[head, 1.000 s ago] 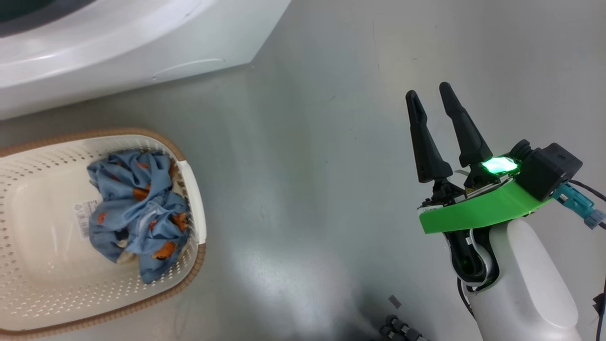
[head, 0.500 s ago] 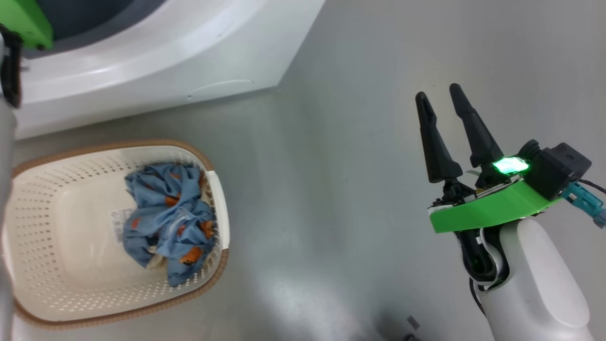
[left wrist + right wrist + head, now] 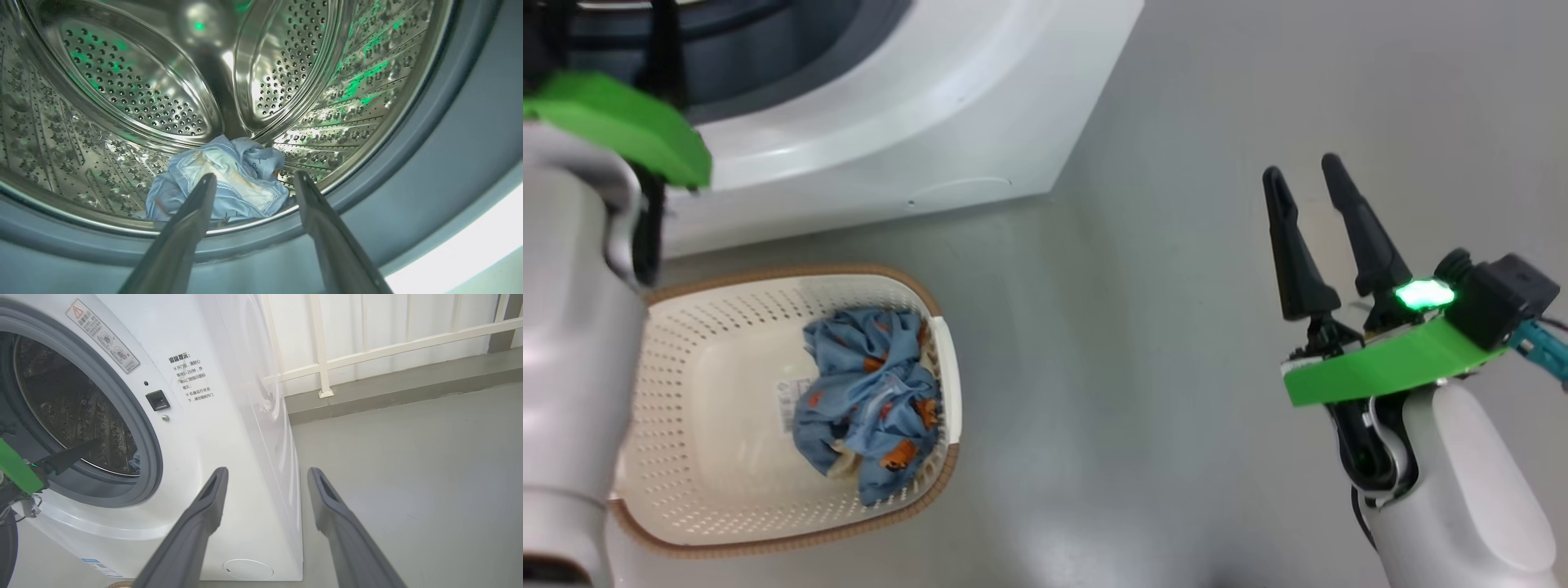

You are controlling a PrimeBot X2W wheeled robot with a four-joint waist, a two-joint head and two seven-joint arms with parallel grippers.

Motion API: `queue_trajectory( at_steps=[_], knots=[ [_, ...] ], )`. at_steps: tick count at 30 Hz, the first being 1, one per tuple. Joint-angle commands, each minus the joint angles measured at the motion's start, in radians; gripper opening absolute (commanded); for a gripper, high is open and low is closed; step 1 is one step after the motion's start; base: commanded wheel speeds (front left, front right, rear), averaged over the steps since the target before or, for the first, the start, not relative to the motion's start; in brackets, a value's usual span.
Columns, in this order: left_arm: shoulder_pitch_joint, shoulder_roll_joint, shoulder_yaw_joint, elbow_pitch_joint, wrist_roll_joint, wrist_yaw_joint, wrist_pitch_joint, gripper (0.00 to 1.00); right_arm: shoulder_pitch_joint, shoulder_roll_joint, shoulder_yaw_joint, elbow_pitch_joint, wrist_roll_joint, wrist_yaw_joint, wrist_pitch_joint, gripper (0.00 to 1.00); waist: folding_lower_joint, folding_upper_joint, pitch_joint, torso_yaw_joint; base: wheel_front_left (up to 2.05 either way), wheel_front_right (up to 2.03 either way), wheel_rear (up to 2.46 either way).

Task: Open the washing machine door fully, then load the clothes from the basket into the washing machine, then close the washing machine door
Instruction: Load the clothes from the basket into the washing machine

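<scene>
Loading underway — left gripper (image 3: 255, 176) spread wide at drum (image 3: 122, 81) mouth, garment (image 3: 237, 192) loose just beyond tips. Right gripper (image 3: 1303, 167) wide, empty. Clothes (image 3: 874, 408) wait in basket (image 3: 768, 270) below left arm — next grab there.

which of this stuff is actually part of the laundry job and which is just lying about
Part of the job: washing machine, garment already in its drum, clothes left in the basket.
Just there: white railing, grey kerb under it.
</scene>
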Motion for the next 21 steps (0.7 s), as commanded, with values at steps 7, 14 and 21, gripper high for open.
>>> queue_trajectory(
  at_steps=[7,14,21],
  knots=[
    [0.183,0.043,0.074,-0.171,-0.008,0.026,-0.006,1.00,0.052,-0.010,0.016,-0.012,-0.007,0.002,-0.005,1.00,0.0000,0.0000,-0.071,0.037,0.00,0.00,0.00],
    [0.350,0.060,0.113,-0.315,0.001,0.048,-0.006,1.00,0.074,-0.023,0.011,-0.004,-0.003,0.002,-0.005,1.00,0.0000,0.0000,-0.117,0.053,0.00,0.00,0.00],
    [0.536,0.064,0.156,-0.487,-0.002,0.078,-0.006,1.00,0.096,-0.035,0.016,-0.002,0.000,0.002,-0.005,1.00,0.0000,0.0000,-0.166,0.072,0.00,0.00,0.00]
  ],
)
